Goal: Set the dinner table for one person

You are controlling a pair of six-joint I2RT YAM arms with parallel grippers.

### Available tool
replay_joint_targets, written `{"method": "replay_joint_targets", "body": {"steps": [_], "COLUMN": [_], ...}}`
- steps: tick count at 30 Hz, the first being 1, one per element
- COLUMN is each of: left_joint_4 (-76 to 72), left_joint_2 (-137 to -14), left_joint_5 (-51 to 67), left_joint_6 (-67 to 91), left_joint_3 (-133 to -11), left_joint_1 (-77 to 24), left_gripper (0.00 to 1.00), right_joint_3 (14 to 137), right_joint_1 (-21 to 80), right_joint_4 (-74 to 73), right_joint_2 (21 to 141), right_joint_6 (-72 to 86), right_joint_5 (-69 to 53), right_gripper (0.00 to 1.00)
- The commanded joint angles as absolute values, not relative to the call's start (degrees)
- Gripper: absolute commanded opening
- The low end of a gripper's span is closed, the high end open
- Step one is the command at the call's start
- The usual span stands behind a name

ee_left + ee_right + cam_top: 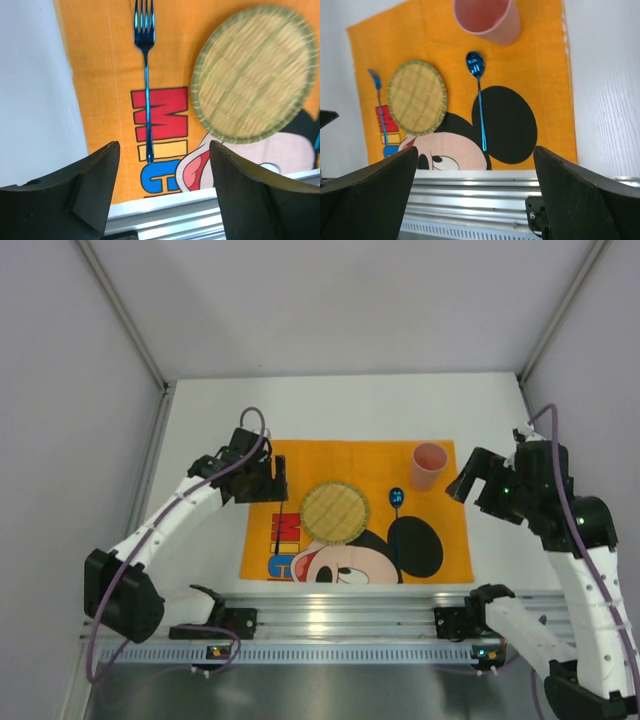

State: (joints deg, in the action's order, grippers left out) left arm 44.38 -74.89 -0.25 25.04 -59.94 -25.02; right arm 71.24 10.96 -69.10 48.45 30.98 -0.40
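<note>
Black left fingers stood wide apart with nothing between them, hanging over the near end of a blue metal fork. The fork lay flat and free on the orange cartoon-mouse mat, tines pointing away from the rail. It sat between the mat's left edge and a round woven straw plate, touching neither. A strip of bare orange ran on each side of it. Left of the mat the white desk was bare up to the grey side wall.

The right fingers were also spread fully and held nothing. Seen from above, they hung near the mat's right edge, just right of a pink cup. A blue spoon lay right of the woven plate and well apart from it, bowl towards the cup, handle across the mouse's black ear. A band of bare desk ran right of the mat and a wider one beyond its far edge.

The mat's near edge met the aluminium rail. The right wrist view cut off the cup's top. The plate covered part of the printed face, and the left fingers left the lower printed letters in view. From above the fork showed only as a thin dark line, its tines under the left arm's wrist.
</note>
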Motion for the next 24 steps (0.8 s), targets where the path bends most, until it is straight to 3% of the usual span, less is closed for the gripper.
{"method": "replay_joint_targets", "body": {"steps": [1,6,10,14,24], "left_joint_4": [46.41,39.04,30.78,25.49,24.36], "left_joint_2": [-65.6,-53.55,-37.23,-28.75,-31.28], "left_joint_5": [-3.07,-11.85,-19.05,-21.44,-22.24], "left_joint_6": [26.37,26.81,24.35,18.56,14.6], "left_joint_3": [-63.64,-53.47,-44.05,-38.06,-38.15], "left_joint_1": [-25.22,-25.22,-25.22,-25.22,-25.22], "left_gripper": [0.79,0.83,0.84,0.84,0.84], "right_joint_3": [68.86,57.14,52.13,53.44,52.38], "right_joint_1": [10.63,10.63,10.55,10.55,10.55], "right_joint_4": [-62.06,-60.03,-59.68,-62.04,-61.87], "right_joint_2": [38.1,23.14,11.11,10.02,14.23], "right_joint_6": [29.26,31.99,37.07,38.14,37.09], "right_joint_5": [-5.71,-8.42,-9.41,-5.46,-5.89], "right_gripper": [1.0,1.0,1.0,1.0,1.0]}}
